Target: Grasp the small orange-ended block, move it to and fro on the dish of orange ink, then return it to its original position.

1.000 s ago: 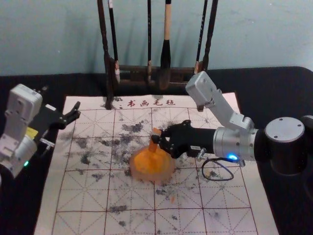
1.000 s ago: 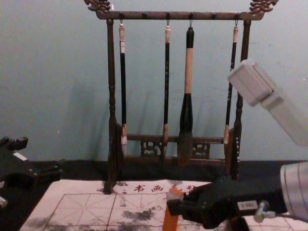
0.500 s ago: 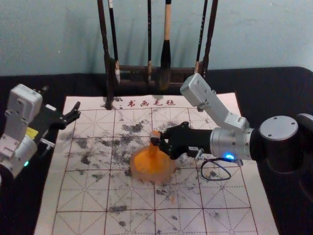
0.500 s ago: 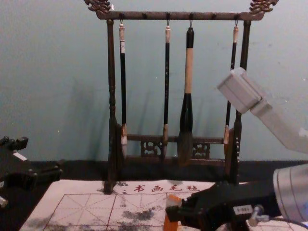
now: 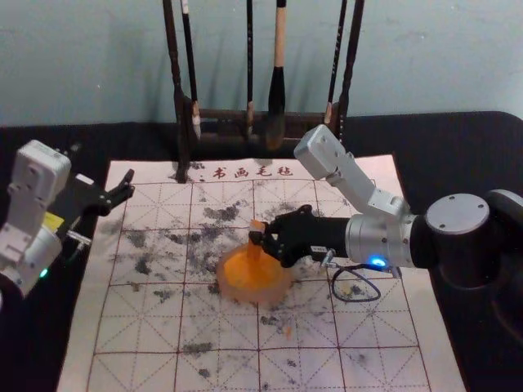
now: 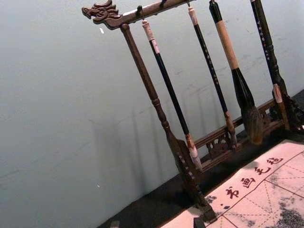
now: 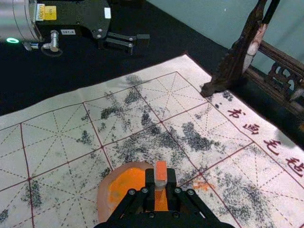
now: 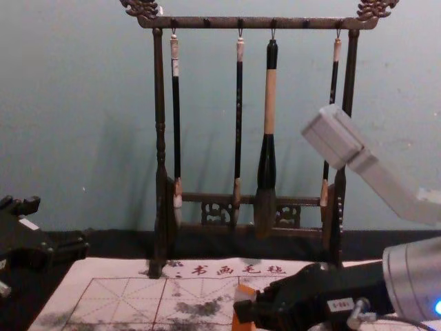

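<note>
I had the block [image 5: 258,224] pinched in my right gripper [image 5: 261,238], roughly upright over the dish [image 5: 245,296] of orange ink on the mat [image 5: 376,318]. My left gripper [image 8: 60,225] sat parked by the mat's left side, its fingers spread wide.

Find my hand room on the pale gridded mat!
In front of the round pinkish dish, the mat is bare except for smudges. Crowded: at the dish, black right gripper holding the orange block; far edge, dark wooden rack; far left, black left gripper.
</note>
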Robot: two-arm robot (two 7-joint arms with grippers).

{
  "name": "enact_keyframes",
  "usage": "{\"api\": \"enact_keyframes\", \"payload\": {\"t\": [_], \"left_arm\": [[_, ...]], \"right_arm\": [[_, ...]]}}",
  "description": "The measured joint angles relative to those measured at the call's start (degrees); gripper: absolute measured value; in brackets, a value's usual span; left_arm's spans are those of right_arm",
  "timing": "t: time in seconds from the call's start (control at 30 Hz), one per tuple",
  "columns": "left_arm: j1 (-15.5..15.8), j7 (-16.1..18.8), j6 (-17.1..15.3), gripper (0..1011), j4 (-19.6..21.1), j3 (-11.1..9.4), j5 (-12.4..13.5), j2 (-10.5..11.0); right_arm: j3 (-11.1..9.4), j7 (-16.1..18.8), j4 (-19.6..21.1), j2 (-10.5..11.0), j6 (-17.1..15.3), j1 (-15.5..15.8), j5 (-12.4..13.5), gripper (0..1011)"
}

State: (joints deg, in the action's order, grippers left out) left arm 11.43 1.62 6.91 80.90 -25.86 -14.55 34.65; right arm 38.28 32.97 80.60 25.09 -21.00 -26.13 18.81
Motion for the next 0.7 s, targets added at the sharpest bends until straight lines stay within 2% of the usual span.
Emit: {"api": "enact_keyframes", "payload": {"t": [0.33,0.7], "left_arm": [[0.0,0.0,0.0,1001,0.0,0.0,0.0,0.0],[0.0,0.0,0.0,1001,0.0,0.0,0.0,0.0]], "right_arm": [[-0.31,-0.28,0.43,0.18,-0.19,0.2,-0.15,129],[-0.89,-0.11,1.59,1.39,-0.26,1.0,-0.03,129]]}}
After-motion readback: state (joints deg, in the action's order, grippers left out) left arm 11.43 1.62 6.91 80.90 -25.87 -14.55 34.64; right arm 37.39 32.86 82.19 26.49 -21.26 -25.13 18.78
